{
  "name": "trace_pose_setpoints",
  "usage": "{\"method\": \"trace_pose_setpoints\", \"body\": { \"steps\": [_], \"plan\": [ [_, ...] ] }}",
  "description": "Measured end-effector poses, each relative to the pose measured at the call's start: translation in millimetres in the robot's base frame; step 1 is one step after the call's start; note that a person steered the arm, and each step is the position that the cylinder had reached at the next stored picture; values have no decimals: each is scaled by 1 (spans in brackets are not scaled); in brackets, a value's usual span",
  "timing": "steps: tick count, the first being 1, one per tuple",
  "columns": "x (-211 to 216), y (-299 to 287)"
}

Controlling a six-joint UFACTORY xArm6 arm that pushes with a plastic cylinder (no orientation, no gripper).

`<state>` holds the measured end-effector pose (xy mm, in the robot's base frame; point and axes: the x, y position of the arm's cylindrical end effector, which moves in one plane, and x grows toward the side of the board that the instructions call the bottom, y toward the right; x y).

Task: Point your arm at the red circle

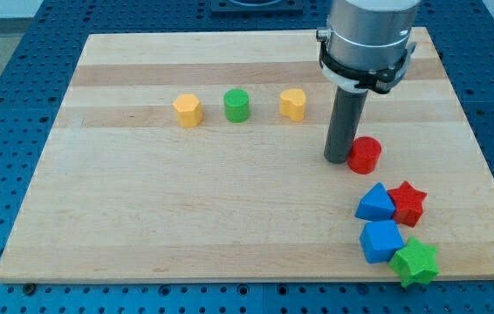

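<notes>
— Blocks first, from the view's left?

— Well left of my tip (338, 160) I see a row: a yellow block (188, 111), a green cylinder (236, 105), then a yellow heart (293, 104), all apart.

— And your tip?

— It has no jaws to open or shut; it's a bare rod, its end on the wooden board (142, 201).

— The target?

— The red circle (365, 154) sits just right of my tip, seemingly touching. Below and right cluster a blue block (374, 203), a red star (407, 202), a blue cube (380, 241) and a green star (416, 262).
</notes>
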<state>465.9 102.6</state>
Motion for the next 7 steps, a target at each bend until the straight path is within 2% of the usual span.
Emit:
{"method": "trace_pose_setpoints", "body": {
  "steps": [2,4,7],
  "plan": [
    [0,6],
    [7,-12],
    [85,-50]
  ]
}}
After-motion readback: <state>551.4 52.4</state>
